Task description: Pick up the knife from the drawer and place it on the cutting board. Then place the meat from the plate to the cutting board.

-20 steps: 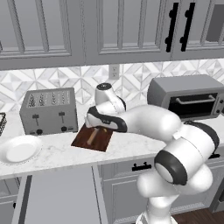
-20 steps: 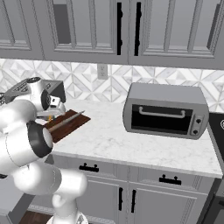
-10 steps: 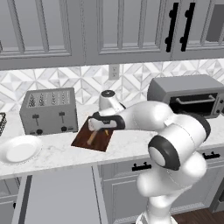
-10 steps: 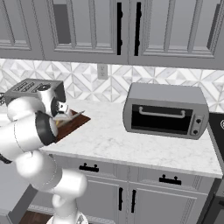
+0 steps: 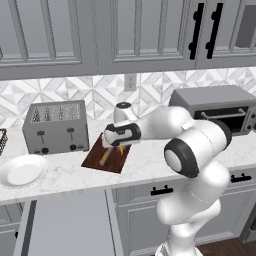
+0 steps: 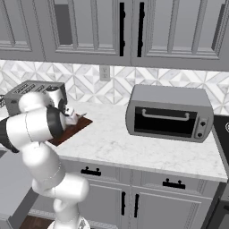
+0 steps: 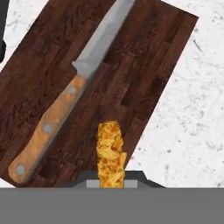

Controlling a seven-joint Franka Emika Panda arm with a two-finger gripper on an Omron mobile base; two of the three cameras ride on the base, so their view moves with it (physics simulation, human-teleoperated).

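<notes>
The dark reddish-brown cutting board (image 5: 114,159) (image 7: 57,65) lies on the counter to the right of the toaster. On it rests the knife (image 7: 65,105) (image 5: 104,156), tan handle toward the counter's front edge and grey blade toward the wall. My gripper (image 5: 119,144) (image 6: 71,116) (image 7: 110,178) hovers just over the board's right part, shut on the meat (image 7: 110,154) (image 5: 121,148), an orange-brown strip hanging from the fingers beside the knife handle. The white plate (image 5: 22,171) sits bare at the counter's left. The grey drawer (image 5: 65,225) stands pulled out below it.
A silver toaster (image 5: 55,127) (image 6: 27,93) stands left of the board. A toaster oven (image 5: 215,107) (image 6: 167,112) occupies the counter's right side. My own arm arches over the board's right edge. White marble counter (image 7: 192,109) lies right of the board.
With the meat held, the hand has shifted slightly right and lower over the board while the elbow swung round. The knife has stayed put.
</notes>
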